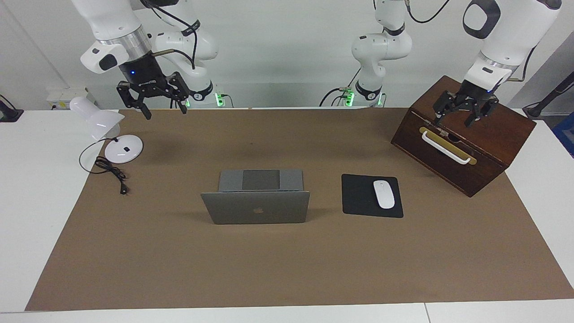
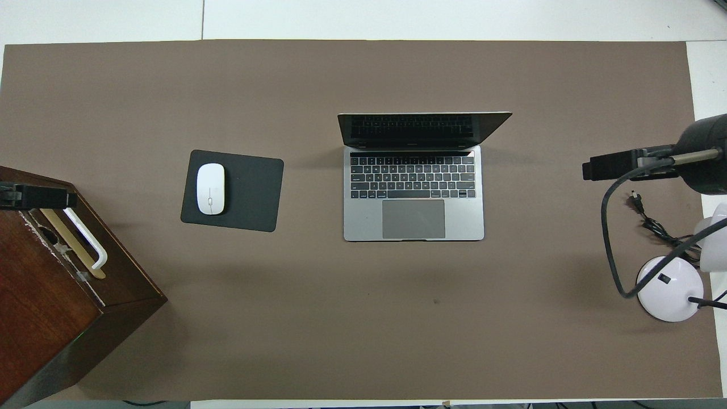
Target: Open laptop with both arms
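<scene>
The silver-grey laptop [image 1: 255, 207] stands open in the middle of the brown mat, lid upright, its apple logo showing in the facing view. The overhead view shows its keyboard deck [image 2: 413, 193] and dark screen turned toward the robots. My right gripper [image 1: 165, 113] hangs open and empty in the air over the mat's edge by the right arm's base, well away from the laptop; it also shows in the overhead view [image 2: 619, 165]. My left gripper [image 1: 454, 122] is open and empty just above the wooden box, apart from the laptop.
A black mouse pad [image 1: 361, 197] with a white mouse [image 1: 384, 194] lies beside the laptop toward the left arm's end. A dark wooden box [image 1: 466, 166] with a white handle stands at that end. A white desk lamp [image 1: 123, 148] and its cable sit at the right arm's end.
</scene>
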{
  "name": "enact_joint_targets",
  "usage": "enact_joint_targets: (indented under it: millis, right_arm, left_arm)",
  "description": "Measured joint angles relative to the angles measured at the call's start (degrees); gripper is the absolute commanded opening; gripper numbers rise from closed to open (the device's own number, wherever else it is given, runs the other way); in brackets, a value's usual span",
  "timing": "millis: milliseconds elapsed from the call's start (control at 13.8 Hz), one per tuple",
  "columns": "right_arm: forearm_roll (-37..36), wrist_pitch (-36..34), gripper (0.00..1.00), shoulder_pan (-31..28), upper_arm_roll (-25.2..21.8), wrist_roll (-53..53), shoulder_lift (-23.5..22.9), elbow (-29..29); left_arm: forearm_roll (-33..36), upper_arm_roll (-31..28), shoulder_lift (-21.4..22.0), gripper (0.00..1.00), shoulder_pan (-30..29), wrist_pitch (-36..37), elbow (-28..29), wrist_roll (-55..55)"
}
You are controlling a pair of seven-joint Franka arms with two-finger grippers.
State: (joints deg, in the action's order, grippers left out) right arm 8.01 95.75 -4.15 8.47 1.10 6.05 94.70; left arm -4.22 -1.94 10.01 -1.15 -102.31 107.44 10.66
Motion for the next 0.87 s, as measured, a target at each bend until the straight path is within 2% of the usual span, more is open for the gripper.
enact_joint_targets:
  millis: [217,362,651,868]
  right_arm:
    - [-0.11,0.05,1.0,0.0,0.01,0.0,0.29,0.0]
    - [-1.25,0.33,1.0,0.0,-0.01,0.0,0.29,0.09]
    - [-3.98,0.65,1.0,-0.02,-1.3,0.0,0.29,1.85]
    - [-6.15,0.67,1.0,0.11,-3.48,0.0,0.8,4.03]
  left_arm:
    - [0.0,-0.03,-0.34,1.0,-0.08,0.15,-1.96,-1.01]
    - [0.0,-0.04,-1.48,1.0,-0.09,2.2,-5.34,-1.26]
    - [0.0,-0.04,-6.19,1.0,-0.1,7.46,-13.65,-1.87]
    - [0.0,0.26,-9.68,1.0,-0.07,7.5,-15.28,-4.85]
